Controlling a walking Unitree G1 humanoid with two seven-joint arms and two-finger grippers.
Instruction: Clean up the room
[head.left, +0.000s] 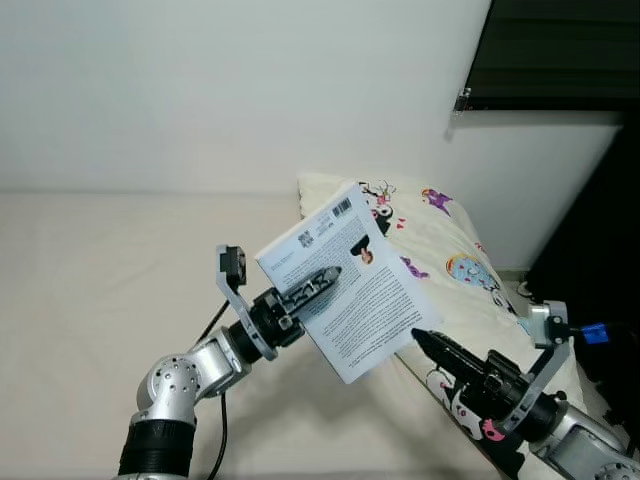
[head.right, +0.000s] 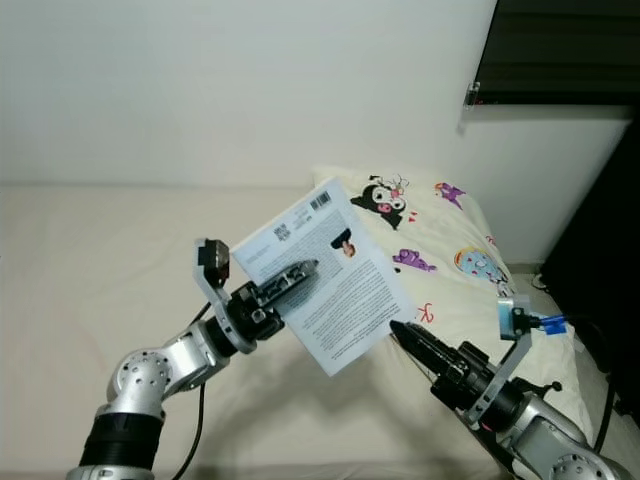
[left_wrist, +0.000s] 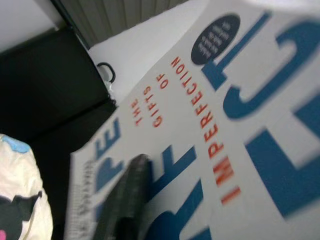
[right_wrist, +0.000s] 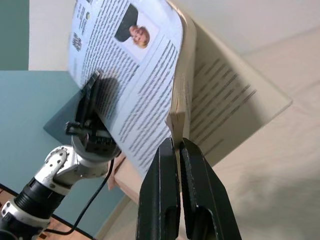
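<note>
White paperback book with black print, barcode; front cover white with blue and orange-red lettering. Cream pillow patterned with black, purple, blue cartoon figures. Cream bed sheet. Black-fingered claws, silver arms.

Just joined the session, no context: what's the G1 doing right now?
The left gripper is shut on a paperback book, holding it up over the bed, back cover toward the head camera. The right gripper reaches in from the other side, its fingers close together at the book's lower edge, where the cover has fanned away from the pages. A cartoon-print pillow lies behind, by the wall.
</note>
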